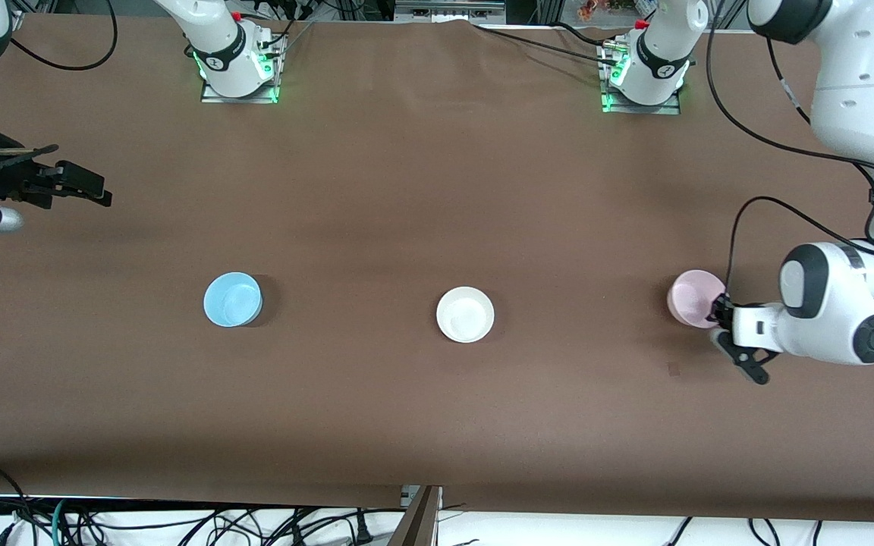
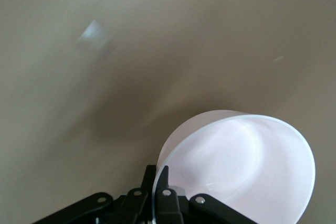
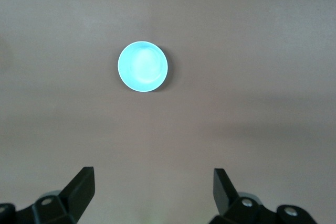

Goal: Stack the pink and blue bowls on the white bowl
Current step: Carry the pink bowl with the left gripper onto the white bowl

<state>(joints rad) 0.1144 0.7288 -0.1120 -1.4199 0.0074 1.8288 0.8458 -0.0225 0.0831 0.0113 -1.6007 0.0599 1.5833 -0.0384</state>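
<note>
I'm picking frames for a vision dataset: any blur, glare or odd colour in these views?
Front view: sharp, evenly lit, soft shadows beside the blue bowl and white bowl. Left wrist view: table smeared by motion blur, pink bowl washed nearly white in the left gripper. Right wrist view: blue bowl overexposed, glowing cyan.

No text, label, brand, number or sign can be read on anything here; small markings on the robot arms are too tiny to make out.
</note>
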